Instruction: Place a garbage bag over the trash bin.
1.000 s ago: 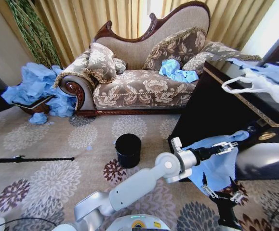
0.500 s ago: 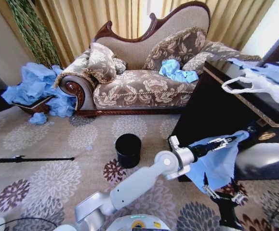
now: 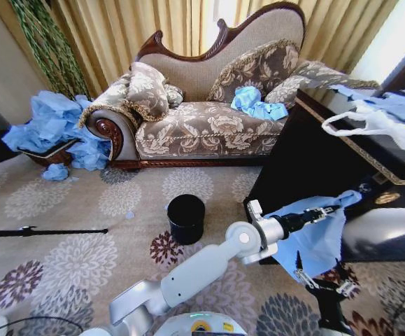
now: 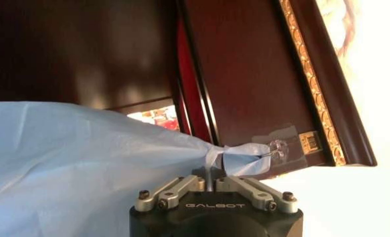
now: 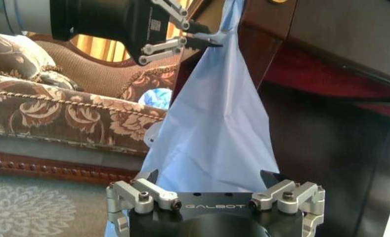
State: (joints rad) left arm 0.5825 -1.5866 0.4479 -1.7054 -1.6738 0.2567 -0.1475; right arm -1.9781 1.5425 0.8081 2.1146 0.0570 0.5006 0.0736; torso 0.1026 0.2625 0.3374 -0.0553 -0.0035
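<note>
Garbage bag [image 3: 313, 238] hanging from cabinet hook: left gripper [image 3: 326, 209] jaws pinched tight on top corner, sheet draping below. Right gripper [image 3: 321, 281] jaws spread wide beneath, lower edge between them, ungrasped. Trash bin [image 3: 186, 218] well apart, unlined. Opening and fitting remain.

Light-blue garbage bag [image 3: 314, 241], plain black trash bin [image 3: 186, 218], beige floral-patterned sofa [image 3: 209, 119], flower-medallion carpet [image 3: 62, 259].

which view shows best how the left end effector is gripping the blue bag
The left wrist view: the left end effector is shut on a bunched corner of the garbage bag. The right wrist view shows that pinch from the side; the head view shows the bag hanging.
</note>
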